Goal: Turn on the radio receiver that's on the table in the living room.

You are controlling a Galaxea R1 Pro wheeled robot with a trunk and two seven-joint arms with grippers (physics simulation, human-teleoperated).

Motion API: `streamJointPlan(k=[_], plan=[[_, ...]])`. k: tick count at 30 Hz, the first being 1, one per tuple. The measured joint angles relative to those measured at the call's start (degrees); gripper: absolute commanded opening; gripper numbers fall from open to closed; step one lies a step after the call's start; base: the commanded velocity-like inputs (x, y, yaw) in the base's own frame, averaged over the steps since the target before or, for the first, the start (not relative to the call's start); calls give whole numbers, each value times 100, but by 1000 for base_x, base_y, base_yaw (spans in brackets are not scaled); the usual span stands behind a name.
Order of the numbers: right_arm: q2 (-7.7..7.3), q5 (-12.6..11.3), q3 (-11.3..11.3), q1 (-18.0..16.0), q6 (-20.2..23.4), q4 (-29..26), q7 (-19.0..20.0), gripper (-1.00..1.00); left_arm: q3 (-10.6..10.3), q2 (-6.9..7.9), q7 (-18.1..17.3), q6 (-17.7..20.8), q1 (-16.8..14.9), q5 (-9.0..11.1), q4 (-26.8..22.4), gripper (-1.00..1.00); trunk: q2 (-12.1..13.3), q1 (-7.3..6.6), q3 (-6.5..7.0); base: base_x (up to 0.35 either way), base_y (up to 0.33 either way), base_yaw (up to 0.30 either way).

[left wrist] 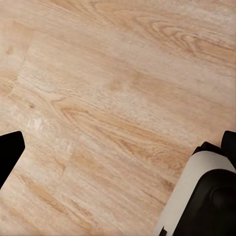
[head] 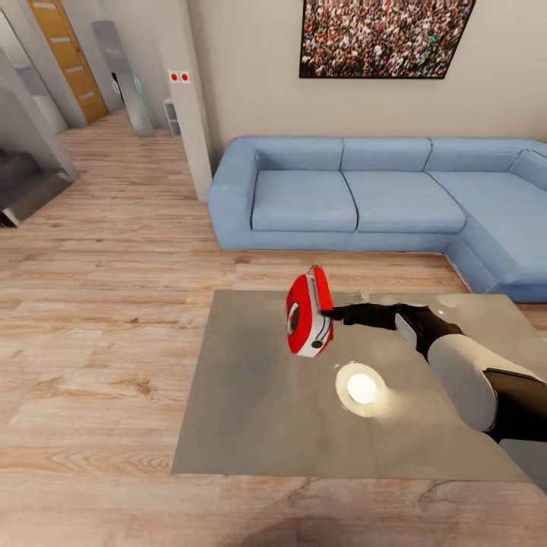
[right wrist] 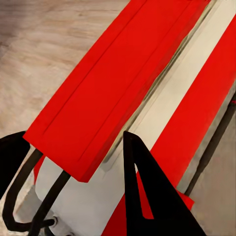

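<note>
Above the glossy grey table (head: 251, 425), the right gripper (head: 334, 313) holds the rounded red radio (head: 308, 315); whether its jaws are apart or together I cannot tell. The left gripper (left wrist: 10, 152) hangs over wood-plank floor (left wrist: 118, 88), jaw state unclear. Beyond sits a blue fabric sofa (head: 357, 197).

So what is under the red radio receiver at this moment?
The radio receiver is in the air above the glossy grey table. The tabletop directly beneath it is hidden by its body. The right gripper holds it.
</note>
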Motion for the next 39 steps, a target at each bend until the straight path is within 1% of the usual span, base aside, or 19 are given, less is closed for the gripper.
streamJointPlan(k=[1, 3, 4, 7, 14, 17, 23, 29, 32, 34, 35, 37, 39], plan=[[-42, 10, 0, 0, -2, -3, 162, -100, -1, 0, -2, 0, 0, 0, 0, 100, 40, -22, 18, 0, 0, 0], [-155, 0, 12, 1, 2, 0, 701, -100, -2, -4, -5, 0, 0, 0, 1, 100, 120, -66, 54, 0, 0, 0], [-176, 4, 4, 1, 1, -3, 819, -100, -3, -5, -6, 0, 0, 0, 1, 100, 161, -87, 72, 0, 0, 0], [-240, 8, 9, -1, -6, -3, 1346, -100, -5, -8, -8, 0, 0, 0, 2, 100, 162, -88, 72, 0, 0, 0], [-294, 19, 18, 0, -9, -4, 1800, -100, -6, -17, -8, 0, 0, 0, 2, 100, 162, -88, 72, 0, 0, 0], [-305, 104, 28, 0, -7, -4, 1931, -100, -6, -11, -8, 0, 0, 0, 2, 100, 163, -88, 72, 0, 0, 0], [-308, 143, 14, 1, -6, -6, 1942, -100, -6, -10, -8, -5, 0, 0, 2, 100, 163, -88, 72, 0, 0, 0], [-318, 149, 5, -2, -14, -6, 1868, -100, -6, -9, -8, -8, 0, 0, 2, 100, 163, -88, 72, 0, 0, 0], [-320, 156, -5, -3, -14, -6, 1660, -100, -6, -9, -8, -9, 0, 0, 1, 100, 163, -87, 72, 0, 0, 0], [-331, 146, -38, -2, -18, -5, 1350, -100, -6, -9, -8, -8, 0, 0, 1, 100, 163, -87, 72, 0, 0, 0], [-335, 145, -41, -1, -18, -2, 1286, -100, -6, -9, -8, -9, 0, 0, 1, 100, 163, -87, 72, 0, 0, 0], [-374, 136, -59, 0, -20, 2, 1041, -100, -6, -9, -8, -12, 1, 1, 1, 100, 163, -87, 72, 0, 0, 0], [-414, 130, -64, 1, -20, 16, 983, -100, -6, -4, -8, -17, 0, 0, -3, 100, 163, -87, 72, 0, 0, 0]])
